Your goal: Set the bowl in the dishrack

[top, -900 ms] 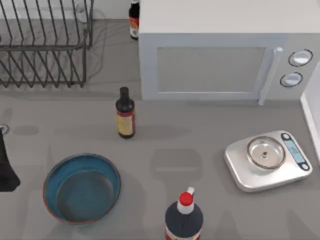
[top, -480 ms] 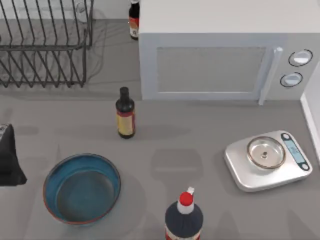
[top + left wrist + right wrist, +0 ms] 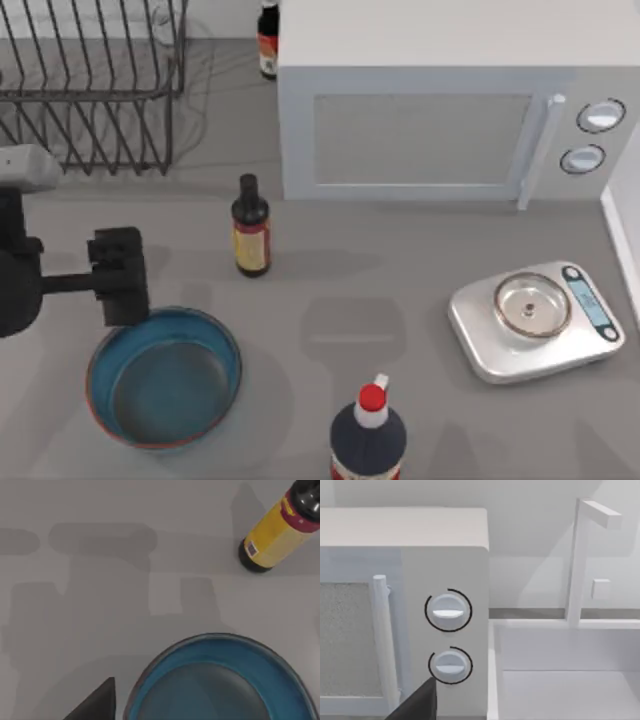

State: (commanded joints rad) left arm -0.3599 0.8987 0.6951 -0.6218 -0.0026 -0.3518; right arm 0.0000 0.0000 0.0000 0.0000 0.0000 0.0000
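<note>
The left hand (image 3: 119, 277) hovers just above the far-left rim of the bowl (image 3: 164, 376) on the table (image 3: 400, 290); whether its fingers are parted cannot be told. The dishrack (image 3: 90, 90) stands well behind.

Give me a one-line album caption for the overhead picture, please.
Left pincer hovers at the far rim of the blue bowl, with the wire dishrack waiting at the table's back left.

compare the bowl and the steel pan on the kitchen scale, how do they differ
The bowl is glossy blue with a reddish-brown rim; the steel pan is shiny silver. The bowl is far wider than the pan. The bowl sits directly on the table at the left, by the left gripper; the pan rests on the kitchen scale at the right. Both are round, shallow and empty.
</note>
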